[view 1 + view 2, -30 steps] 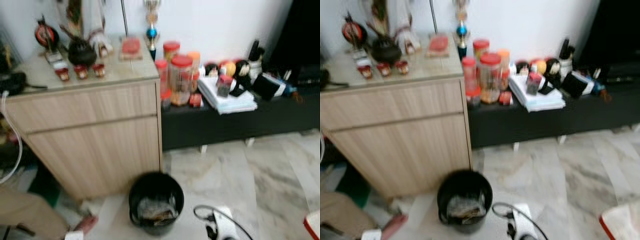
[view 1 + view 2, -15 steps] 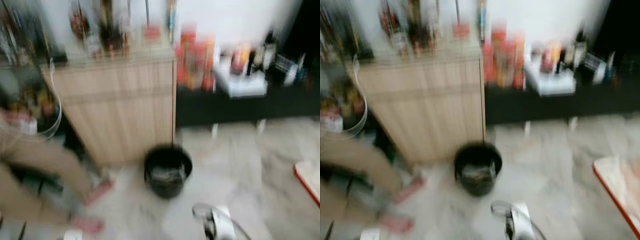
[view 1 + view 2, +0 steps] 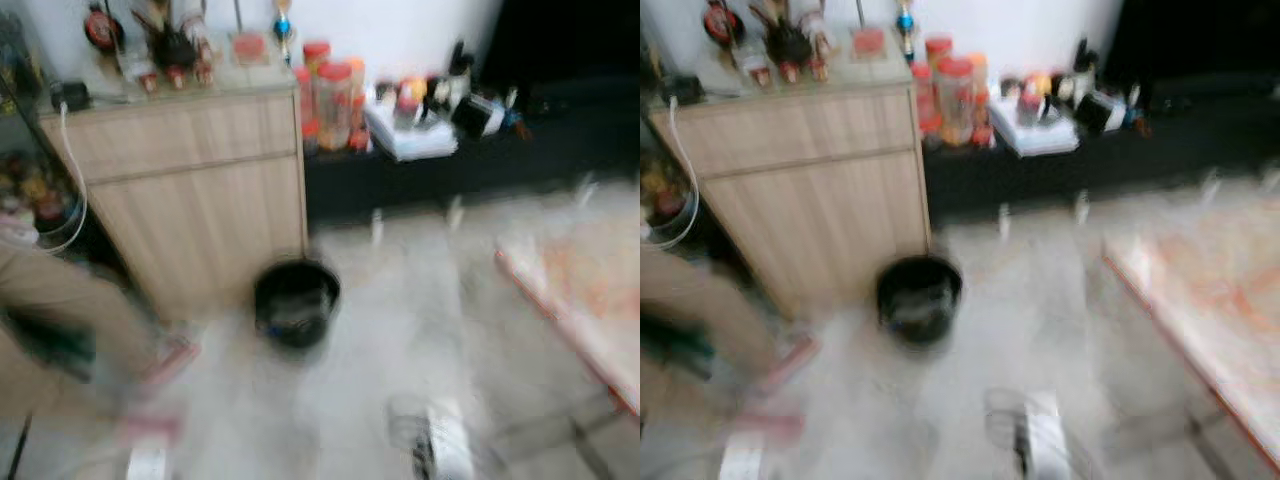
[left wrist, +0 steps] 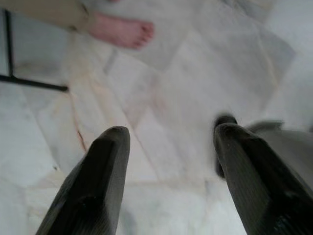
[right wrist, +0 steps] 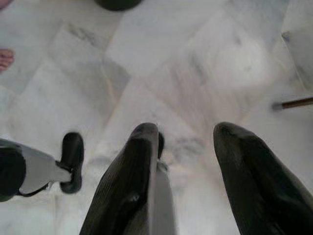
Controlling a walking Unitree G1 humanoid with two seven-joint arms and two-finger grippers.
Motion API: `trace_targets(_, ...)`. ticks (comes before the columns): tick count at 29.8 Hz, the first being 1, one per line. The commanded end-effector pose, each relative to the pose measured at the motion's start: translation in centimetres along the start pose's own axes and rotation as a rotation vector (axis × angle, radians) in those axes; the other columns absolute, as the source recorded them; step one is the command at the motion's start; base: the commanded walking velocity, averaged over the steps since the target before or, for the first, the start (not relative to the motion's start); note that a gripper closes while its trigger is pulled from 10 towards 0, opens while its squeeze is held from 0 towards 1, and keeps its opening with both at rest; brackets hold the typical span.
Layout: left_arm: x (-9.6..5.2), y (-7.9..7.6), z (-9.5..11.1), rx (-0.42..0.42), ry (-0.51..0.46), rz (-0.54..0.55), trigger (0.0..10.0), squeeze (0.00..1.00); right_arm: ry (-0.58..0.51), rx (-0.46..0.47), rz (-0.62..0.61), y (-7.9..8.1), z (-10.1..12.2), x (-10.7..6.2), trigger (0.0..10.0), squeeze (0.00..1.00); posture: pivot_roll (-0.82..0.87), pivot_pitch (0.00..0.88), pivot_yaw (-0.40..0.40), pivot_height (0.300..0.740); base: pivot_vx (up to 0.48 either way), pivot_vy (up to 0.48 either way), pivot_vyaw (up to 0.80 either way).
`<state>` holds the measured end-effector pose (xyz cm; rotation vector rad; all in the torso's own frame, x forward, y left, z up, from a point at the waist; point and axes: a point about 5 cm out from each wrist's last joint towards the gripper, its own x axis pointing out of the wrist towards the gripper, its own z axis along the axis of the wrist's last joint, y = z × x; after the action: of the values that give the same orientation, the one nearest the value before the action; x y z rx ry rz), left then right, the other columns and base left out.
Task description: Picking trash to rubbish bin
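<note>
Searching for trash: left gripper and right gripper jaws released, empty above marble floor. Black rubbish bin by wooden cabinet. Next: locate trash.

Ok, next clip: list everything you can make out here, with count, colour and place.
Rubbish bin: one, black, on the floor beside the cabinet.
Cabinet: one, light wood, left, small ornaments on top.
Jars: several, red-lidded, on the low black bench.
Papers: white stack, on the bench.
Table: pale with a red edge, right.
Floor: grey-white marble.
Person: a bare foot on the floor, left.
Left end effector: black fingers, open, above the floor.
Right end effector: black fingers, open, above the floor.
</note>
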<state>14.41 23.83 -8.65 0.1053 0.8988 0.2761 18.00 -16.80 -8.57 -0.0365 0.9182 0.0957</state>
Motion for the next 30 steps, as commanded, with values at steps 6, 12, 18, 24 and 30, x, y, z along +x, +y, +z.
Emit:
trace_targets(6,0.01,-0.10,-0.04,-0.003,0.007,0.005,10.0,0.00,-0.009,0.006,-0.003,-0.24,0.26,0.02,10.0,0.00,0.02,0.047,-0.019,0.740,-0.132,0.000,0.00)
trace_targets(12,0.08,-0.29,0.12,0.003,0.008,-0.003,10.0,0.00,-0.013,0.008,-0.004,-0.19,0.35,0.04,10.0,0.00,0.02,0.039,-0.014,0.740,0.000,0.000,0.00)
trace_targets(18,0.14,-0.23,0.40,0.002,-0.005,-0.003,10.0,0.00,-0.012,0.014,-0.006,-0.16,0.32,0.04,10.0,0.00,0.03,0.031,-0.009,0.740,0.000,0.000,0.00)
trace_targets(24,0.15,-0.14,0.45,0.007,-0.007,-0.001,10.0,0.00,-0.008,0.022,-0.001,0.02,0.21,0.05,10.0,0.00,0.03,0.026,-0.003,0.740,0.000,0.000,-0.21)
trace_targets(30,0.18,-0.05,0.54,0.012,-0.009,0.000,10.0,0.00,-0.001,0.021,0.005,0.28,0.17,0.09,10.0,0.00,0.03,0.023,-0.002,0.740,0.000,0.000,-0.75)
